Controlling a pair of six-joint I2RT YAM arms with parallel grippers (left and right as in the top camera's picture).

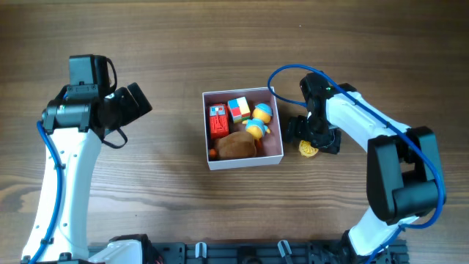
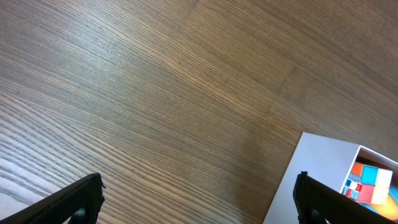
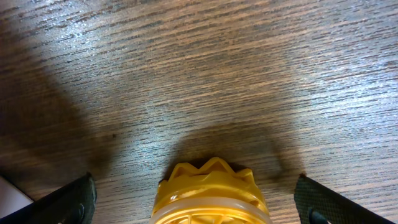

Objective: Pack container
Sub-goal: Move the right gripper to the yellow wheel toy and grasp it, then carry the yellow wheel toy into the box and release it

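The container (image 1: pixel 210 103) is a square shallow box with white walls and a pink inside, at the table's middle. It holds a red toy (image 1: pixel 218 121), a coloured cube (image 1: pixel 238 109), a blue-and-yellow figure (image 1: pixel 259 121) and a brown lump (image 1: pixel 235 146). Its corner shows in the left wrist view (image 2: pixel 311 168). A yellow crown-shaped toy (image 1: pixel 308 150) lies on the table right of the container. My right gripper (image 1: pixel 314 139) is open with its fingers on either side of the yellow toy (image 3: pixel 211 193), apart from it. My left gripper (image 1: pixel 135 103) is open and empty, left of the container.
Bare wooden table (image 1: pixel 168 44) lies all round the container. A black rail (image 1: pixel 242 253) runs along the front edge between the arm bases.
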